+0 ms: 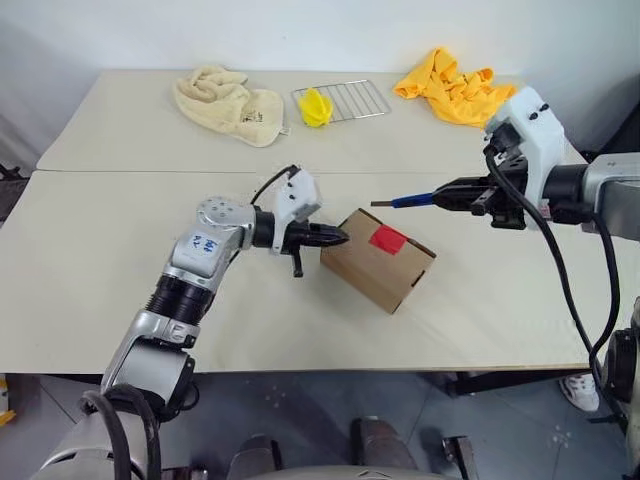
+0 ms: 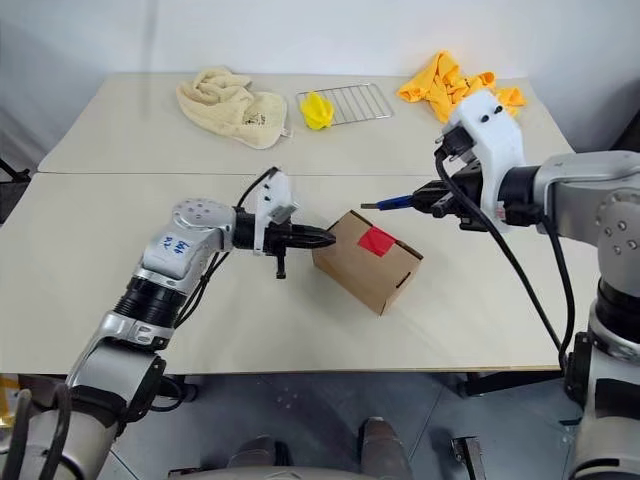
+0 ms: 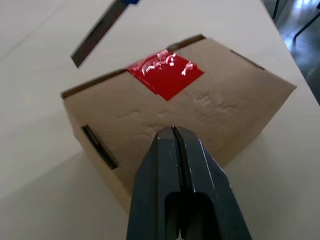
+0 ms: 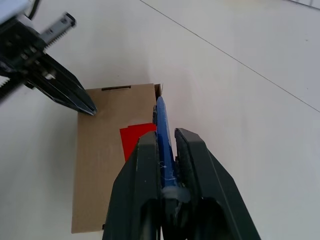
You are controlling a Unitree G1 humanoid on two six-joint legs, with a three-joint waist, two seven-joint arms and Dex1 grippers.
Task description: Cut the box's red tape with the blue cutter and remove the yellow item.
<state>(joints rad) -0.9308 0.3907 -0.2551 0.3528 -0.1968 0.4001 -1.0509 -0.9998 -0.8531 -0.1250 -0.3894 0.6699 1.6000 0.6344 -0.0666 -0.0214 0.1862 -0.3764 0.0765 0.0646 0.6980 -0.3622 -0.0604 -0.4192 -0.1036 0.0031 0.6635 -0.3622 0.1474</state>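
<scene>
The brown cardboard box [image 1: 372, 268] lies on the table with its lid closed and the red tape [image 1: 387, 239] across the lid seam. My left gripper [image 1: 340, 237] is shut with nothing in it; its tips [image 3: 172, 131] rest against the box's left end, above the side slot [image 3: 100, 146]. My right gripper [image 1: 455, 193] is shut on the blue cutter [image 1: 412, 200], which it holds in the air. The cutter's metal tip [image 3: 95, 32] hovers just past the box's far edge, clear of the tape. The yellow item is in view.
At the back of the table lie a cream towel [image 1: 228, 103], a wire rack [image 1: 342, 100] with a small yellow thing [image 1: 315, 107] on it, and a crumpled yellow cloth [image 1: 455, 87]. The table's front edge [image 1: 330, 368] runs some way below the box.
</scene>
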